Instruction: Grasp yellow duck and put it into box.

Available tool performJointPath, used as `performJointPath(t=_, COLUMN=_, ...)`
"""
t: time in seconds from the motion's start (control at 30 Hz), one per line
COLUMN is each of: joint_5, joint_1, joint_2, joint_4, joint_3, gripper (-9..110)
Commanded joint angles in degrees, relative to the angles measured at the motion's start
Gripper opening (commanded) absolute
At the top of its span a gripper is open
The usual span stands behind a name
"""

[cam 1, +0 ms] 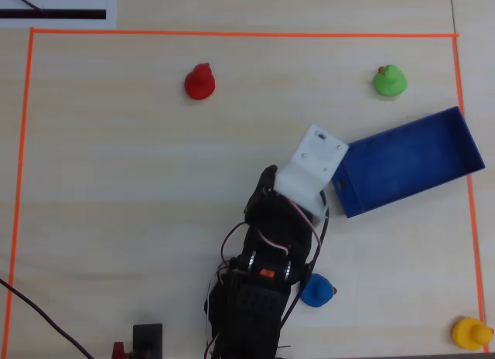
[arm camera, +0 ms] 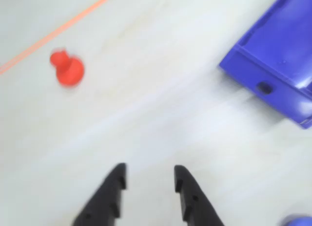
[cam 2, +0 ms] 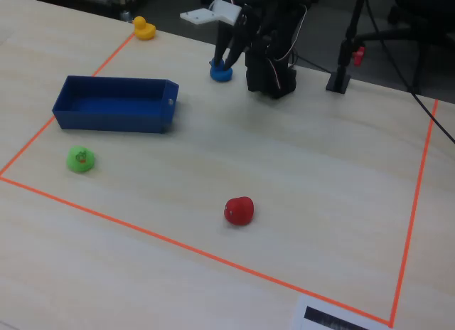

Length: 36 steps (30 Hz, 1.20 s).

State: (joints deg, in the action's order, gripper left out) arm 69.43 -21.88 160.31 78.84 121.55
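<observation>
Gripper [arm camera: 148, 179] empty, fingers apart above bare table [cam 1: 116, 204] | yellow duck [cam 1: 471, 333] at overhead 4 o'clock corner | blue duck [cam 1: 316, 290] beside arm base | box [cam 1: 410, 162] at 3 o'clock | red duck [cam 1: 199, 82], green duck [cam 1: 389, 80] far side.

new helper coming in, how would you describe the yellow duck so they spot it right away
Start from the orange tape border on the table in the overhead view and go to its bottom right corner, past the blue box. The yellow duck sits there by the tape line; it is the only yellow toy, while the other ducks are red, green and blue.
</observation>
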Motion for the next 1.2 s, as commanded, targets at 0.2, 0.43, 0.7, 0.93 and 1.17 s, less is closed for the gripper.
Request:
performJointPath(t=0.2, joint_5=4.3, joint_1=-28.1, joint_2=-16.7, joint_4=-34.1, joint_3=-4.8, gripper=12)
performJointPath(t=0.43, joint_5=7.4, joint_1=-47.3, joint_2=-29.5, joint_4=-47.3, joint_3=-6.4, gripper=17)
performJointPath(t=0.7, joint_5=8.7, joint_1=-65.0, joint_2=-44.0, joint_4=-57.0, joint_3=-10.7, gripper=22)
performJointPath(t=0.93, joint_5=16.9, joint_1=-75.3, joint_2=-47.9, joint_4=-71.4, joint_3=-3.9, gripper=26)
performJointPath(t=1.17, joint_5=26.1, joint_1=-82.0, joint_2=-50.8, joint_4=-76.8, joint_3=-0.4, gripper=28)
